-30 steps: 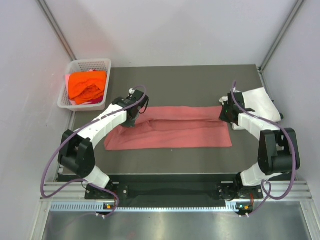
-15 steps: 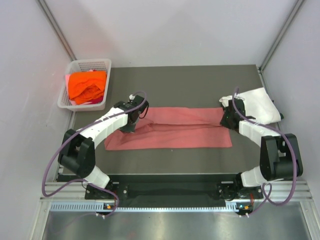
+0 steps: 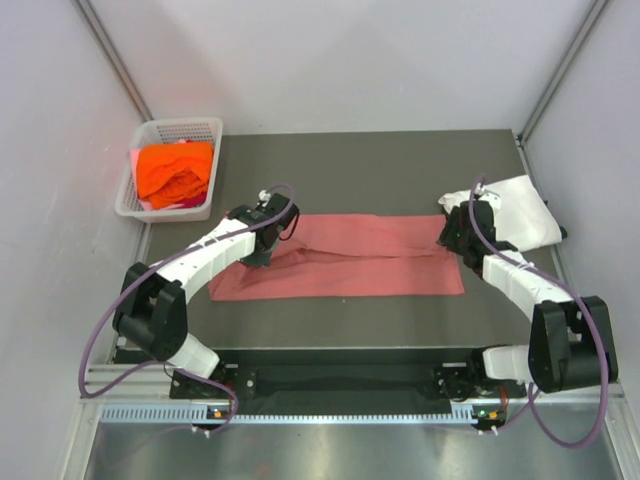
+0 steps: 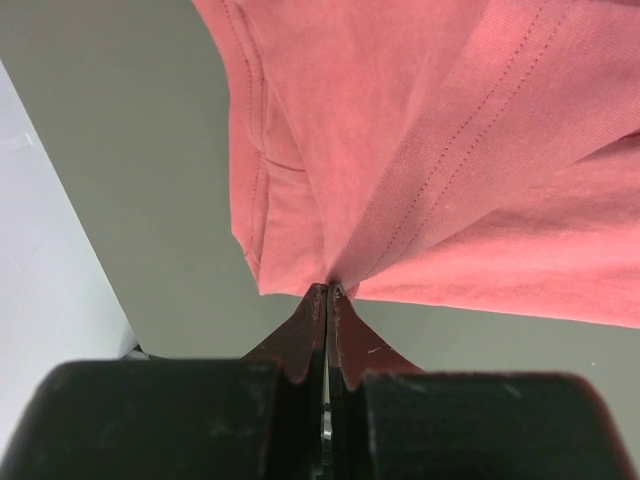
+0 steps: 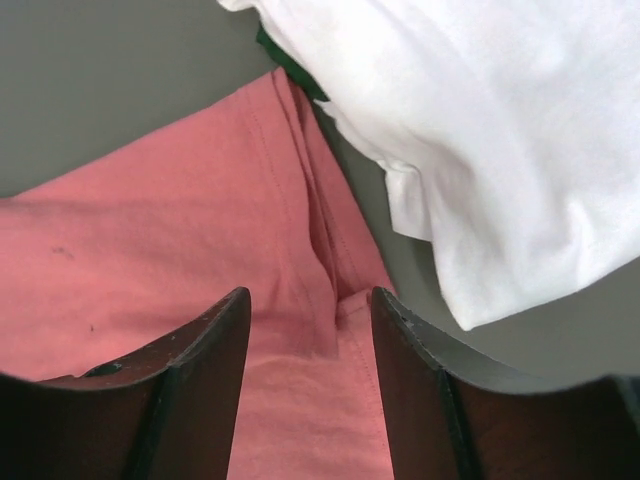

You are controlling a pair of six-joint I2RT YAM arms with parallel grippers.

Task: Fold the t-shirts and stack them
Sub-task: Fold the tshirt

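- Grey walls are closing in a dark table point(image 3: 380, 160), and I am looking at the pink-red t-shirt point(image 3: 350, 265) lying across its middle as a long band, with its far edge partly doubled over.
- At the left end, the left gripper point(image 4: 328, 298) is pinching a bunched corner of that shirt, jaws pressed together on the cloth.
- At the right end, the right gripper point(image 5: 310, 310) is hanging over the cloth with its jaws apart, straddling a hem ridge and holding nothing.
- Just beside it the white t-shirt point(image 5: 500, 130) is lying folded, and the orange t-shirt point(image 3: 175, 172) is sitting in the basket point(image 3: 205, 125) at far left.
- I am worrying about a one-sided pull: with only the left end held, any drag would probably skew the band and spoil the fold line.
- I am also worrying that the parted right jaws, being so near the white shirt, could snag its edge and pull the fold apart.
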